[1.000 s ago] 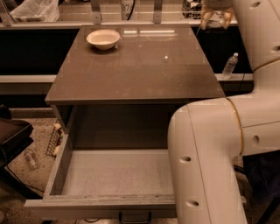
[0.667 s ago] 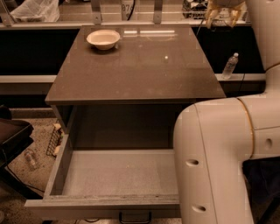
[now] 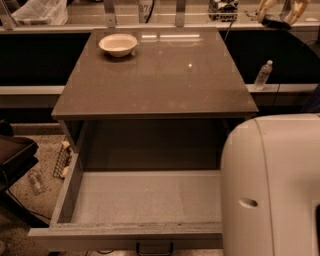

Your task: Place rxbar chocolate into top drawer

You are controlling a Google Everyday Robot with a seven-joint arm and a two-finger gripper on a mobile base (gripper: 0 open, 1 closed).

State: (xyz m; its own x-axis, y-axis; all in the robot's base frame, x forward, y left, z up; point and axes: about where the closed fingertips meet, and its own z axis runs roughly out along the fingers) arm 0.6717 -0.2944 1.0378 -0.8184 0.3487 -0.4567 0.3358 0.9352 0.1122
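The top drawer (image 3: 145, 197) is pulled out wide at the bottom of the camera view, with a bare flat grey bottom and its dark handle (image 3: 154, 247) at the front edge. My gripper (image 3: 277, 20) is at the far top right, beyond the back right corner of the cabinet top, high above the drawer. Its pale fingers (image 3: 264, 9) point down and hold a small dark flat thing between the tips, the rxbar chocolate (image 3: 275, 21). My white arm (image 3: 272, 185) fills the lower right and hides the drawer's right side.
A white bowl (image 3: 118, 44) stands at the back left of the brown cabinet top (image 3: 160, 75). A water bottle (image 3: 263, 75) stands on a ledge to the right. A dark bin (image 3: 15, 155) and litter lie on the floor at left.
The upper arm link has swung out of view at the top right. The gripper has shifted right and a little up with the dark bar. The big white arm body has moved right.
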